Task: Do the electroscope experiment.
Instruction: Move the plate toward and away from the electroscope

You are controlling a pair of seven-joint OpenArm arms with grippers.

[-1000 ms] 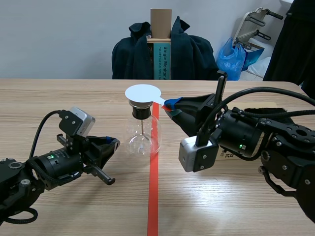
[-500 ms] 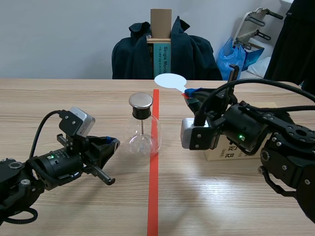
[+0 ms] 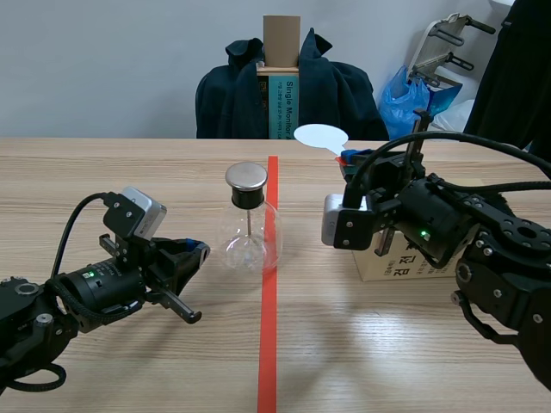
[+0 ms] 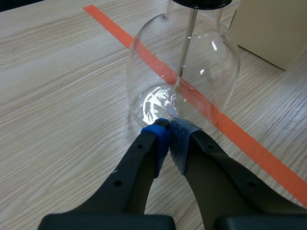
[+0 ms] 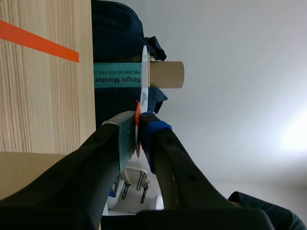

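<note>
Electroscope flask (image 3: 250, 231) upright on the table (image 3: 103, 168), standing on the tape line (image 3: 268, 344). Metal cap (image 3: 246, 176) bare, nothing on or over it.

Right gripper (image 3: 348, 158) raised above the cardboard box (image 3: 398, 267), to the right of the flask and beyond it. Its pads are clamped on the thin handle of the white disc paddle (image 3: 320, 136). In the right wrist view the disc (image 5: 144, 67) shows edge-on, sticking out past the fingertips, with a red strip of handle pinched between the pads. Disc well apart from the cap.

Left gripper (image 3: 195, 253) low on the table, left of the flask. In the left wrist view its fingers are closed together with nothing between them, and the tips (image 4: 168, 128) sit right at the foot of the glass (image 4: 184, 81). Touching or just short of it: cannot tell.

Rod (image 4: 188, 43) hangs straight down from the cap. Foil leaves (image 4: 158, 101) lost in glare, so spread or collapsed not readable.

Progress, as judged:
- paddle in hand: done
- disc to cap: not happening in this frame; whether it has been done cannot be told from how things lie
- leaf response: unconfirmed
- left arm looks placed to steady the flask or discharge it, purpose unclear
- left to do, probably: bring the disc to the cap, or set the paddle down on the box side
</note>
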